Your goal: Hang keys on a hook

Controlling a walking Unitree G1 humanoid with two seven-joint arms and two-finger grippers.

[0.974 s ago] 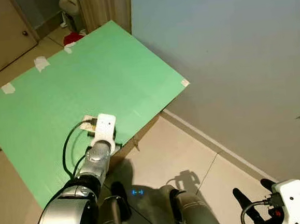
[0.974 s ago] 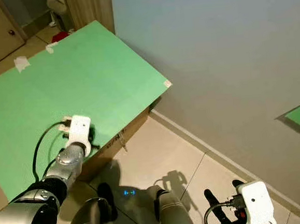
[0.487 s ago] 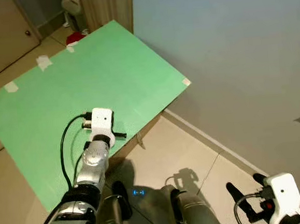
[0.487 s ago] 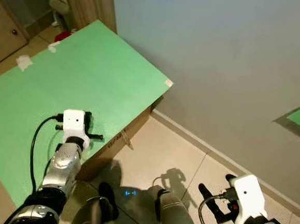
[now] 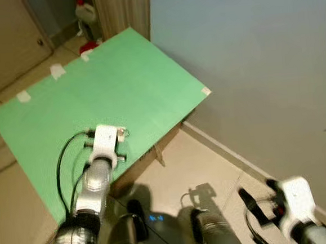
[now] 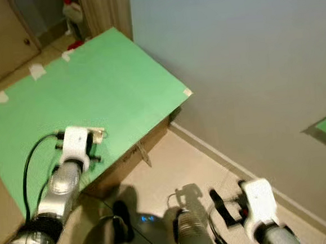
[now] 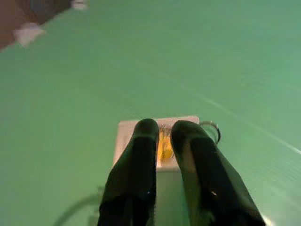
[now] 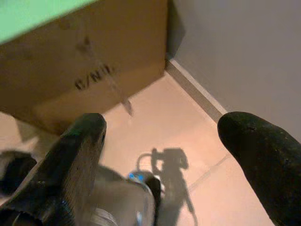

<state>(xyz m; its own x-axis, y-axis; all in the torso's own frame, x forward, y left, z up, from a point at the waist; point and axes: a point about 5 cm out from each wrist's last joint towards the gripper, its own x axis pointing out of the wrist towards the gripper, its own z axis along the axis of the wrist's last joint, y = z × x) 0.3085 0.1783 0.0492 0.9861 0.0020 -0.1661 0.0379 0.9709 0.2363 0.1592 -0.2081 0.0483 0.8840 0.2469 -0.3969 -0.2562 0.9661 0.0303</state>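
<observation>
- Green sheet-covered cardboard box top (image 5: 136, 73) beside grey wall.
- My left gripper (image 7: 163, 136) is above white key tag (image 7: 162, 146) with silver ring (image 7: 211, 129); probably light, slippery.
- My right gripper (image 8: 164, 136) hangs spread, empty.

keys (image 7: 165, 147) on sheet (image 5: 120, 80) | sheet on box (image 8: 84, 70) | wall (image 5: 248, 53) right

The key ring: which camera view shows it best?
The left wrist view shows it best: the key ring sits right beside the left gripper, whose fingers are above a white tag. In the left eye view it is a tiny blurred loop.
</observation>
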